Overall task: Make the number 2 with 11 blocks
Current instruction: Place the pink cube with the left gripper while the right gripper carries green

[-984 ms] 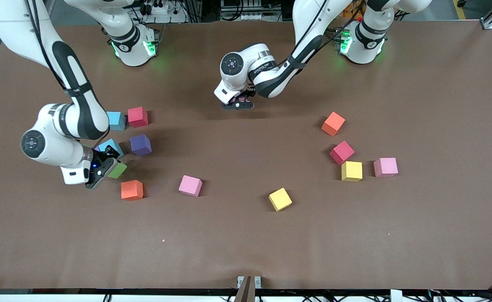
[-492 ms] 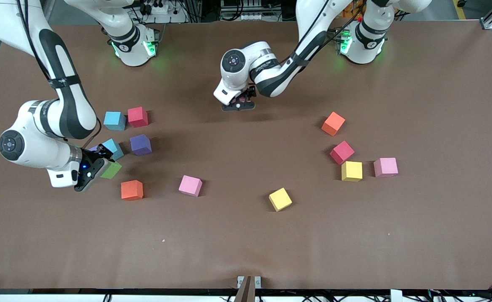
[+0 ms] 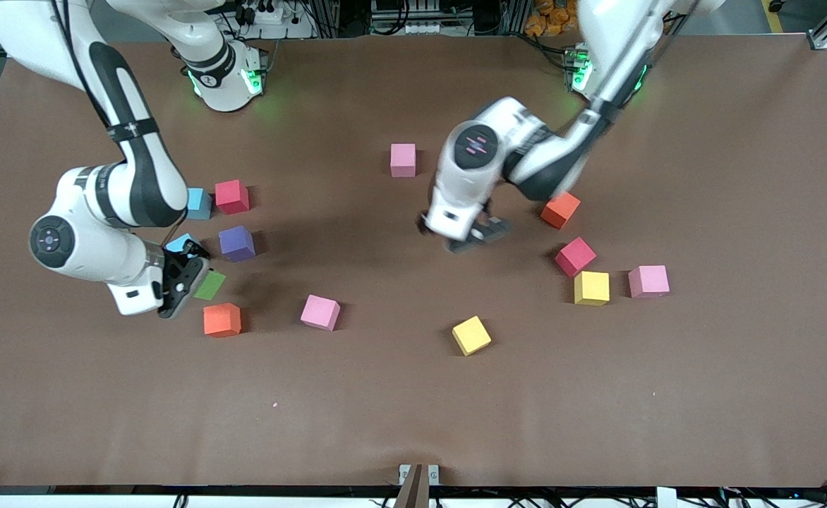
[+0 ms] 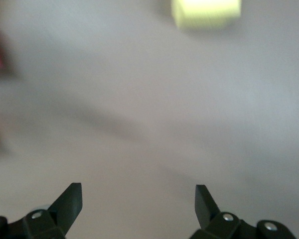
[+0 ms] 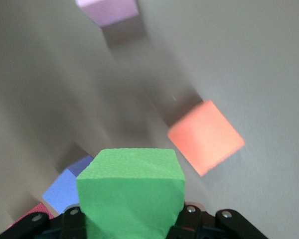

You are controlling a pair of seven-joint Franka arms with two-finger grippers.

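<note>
Blocks are scattered loose, no digit shape and no long axis to speak of. Right gripper is clamped on the green block, tilted, over the table beside the orange block and purple block. Left gripper hangs wide open and empty over the middle, near the pink block. Yellow block sits nearer the front camera.

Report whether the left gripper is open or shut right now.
Open. The left gripper shows both fingers spread wide with nothing between them, only bare table below.
</note>
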